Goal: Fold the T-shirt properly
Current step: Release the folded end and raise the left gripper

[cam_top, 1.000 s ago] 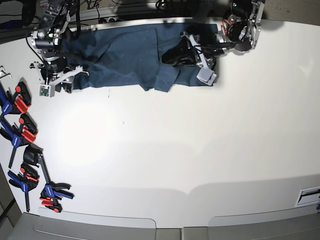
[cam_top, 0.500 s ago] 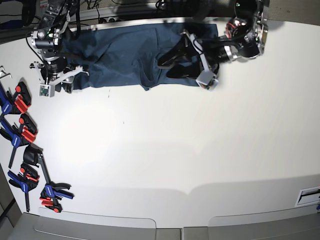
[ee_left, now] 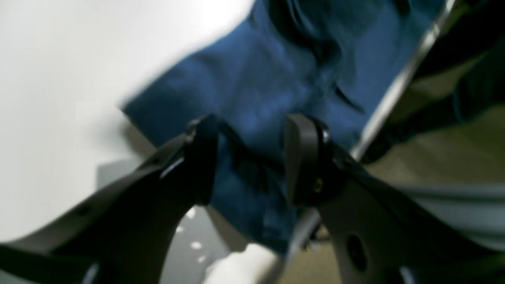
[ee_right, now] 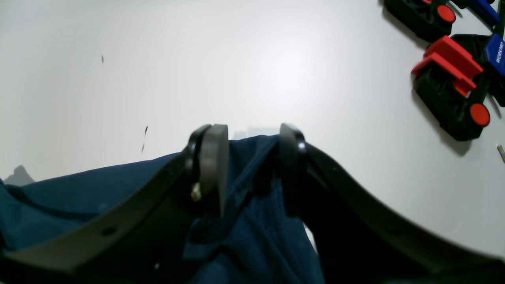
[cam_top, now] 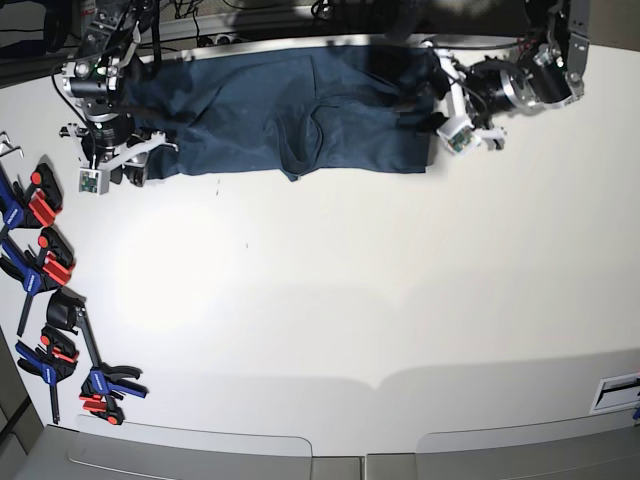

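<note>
The left arm's fingers (ee_left: 205, 157) stand part open over the T-shirt (cam_top: 290, 110), gripping nothing. The right fingers (ee_right: 215, 165) stand part open above its other end. It lies spread along the desk's (cam_top: 400, 300) far edge.

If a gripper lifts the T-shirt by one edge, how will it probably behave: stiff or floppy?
Probably floppy: the T-shirt lies flat with soft wrinkles and a bunched fold near its middle. Likely light, since thin cloth lies on the table below the right gripper fingers. It may slide easily on the smooth white table.
</note>
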Action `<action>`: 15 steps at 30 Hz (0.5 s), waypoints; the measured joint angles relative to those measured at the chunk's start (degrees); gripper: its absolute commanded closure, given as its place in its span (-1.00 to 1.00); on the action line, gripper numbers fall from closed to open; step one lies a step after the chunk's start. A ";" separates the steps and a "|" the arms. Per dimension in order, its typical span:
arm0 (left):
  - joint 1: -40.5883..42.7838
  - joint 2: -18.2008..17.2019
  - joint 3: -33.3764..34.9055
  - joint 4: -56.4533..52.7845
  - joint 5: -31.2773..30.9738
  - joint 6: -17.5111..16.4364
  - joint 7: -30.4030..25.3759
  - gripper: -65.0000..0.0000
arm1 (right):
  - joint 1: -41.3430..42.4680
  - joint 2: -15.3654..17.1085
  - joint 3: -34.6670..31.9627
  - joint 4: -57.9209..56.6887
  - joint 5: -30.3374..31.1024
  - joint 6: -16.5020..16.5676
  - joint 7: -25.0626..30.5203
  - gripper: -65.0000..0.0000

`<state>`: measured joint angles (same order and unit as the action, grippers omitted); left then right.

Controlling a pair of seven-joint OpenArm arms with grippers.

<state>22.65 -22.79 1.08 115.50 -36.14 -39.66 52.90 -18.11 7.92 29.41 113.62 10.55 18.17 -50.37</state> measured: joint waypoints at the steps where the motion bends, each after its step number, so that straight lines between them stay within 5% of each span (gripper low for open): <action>1: 0.44 -0.52 -0.02 0.00 0.00 -0.02 -0.09 0.22 | 0.00 0.02 0.00 0.00 0.00 0.00 0.00 0.38; 5: 1.60 -1.84 -0.09 0.00 1.18 -0.02 -3.67 0.22 | 0.00 0.00 0.00 0.00 -0.02 0.00 0.00 0.38; 10: 2.21 -1.68 1.55 0.00 10.40 0.00 -11.63 0.22 | 0.00 0.02 0.00 0.00 -0.02 0.00 0.00 0.38; 15: 2.25 -1.68 8.35 0.00 19.19 0.00 -12.70 0.22 | 0.00 0.02 0.00 0.00 -0.02 0.00 0.02 0.38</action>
<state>24.91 -24.47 9.43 115.50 -16.95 -39.66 40.21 -18.11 7.94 29.41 113.62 10.52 18.17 -50.35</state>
